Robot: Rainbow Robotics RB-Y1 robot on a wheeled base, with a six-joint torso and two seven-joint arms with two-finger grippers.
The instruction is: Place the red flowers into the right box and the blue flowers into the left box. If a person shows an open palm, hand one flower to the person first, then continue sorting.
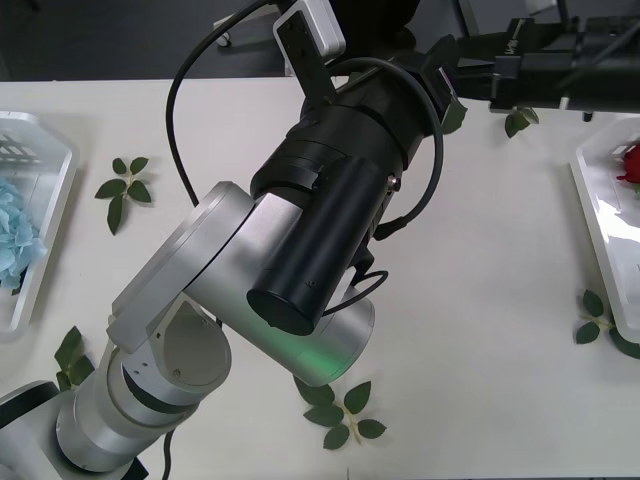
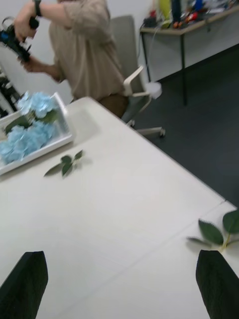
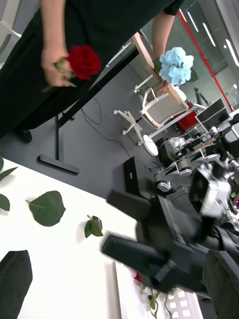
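Two flowers were off the worktop, both in the person's hands beyond its 12 o'clock edge. One hand was closed round the red flower, whose stem was too hidden to give you its long axis. The other held the blue flower farther back. Neither hand was a flat open palm, so you had no cue to hand anything over.

From those flowers inward, the left jaws were the ones facing them. In the left wrist view they stood wide apart with nothing between them, looking out over the 12 o'clock edge at the person. The left arm ran up the middle of the front view toward 12 o'clock. By my reading that made it the nearer arm, with the red flower the closer of the two.

Right jaws were also spread and empty. In the right wrist view they pointed along the bare worktop toward the left box at 9 o'clock, where blue flowers already lay. The right arm lay across the 1 o'clock corner.

At 3 o'clock the right box held a red bloom. Only loose leaf sprigs lay on the worktop between the boxes.
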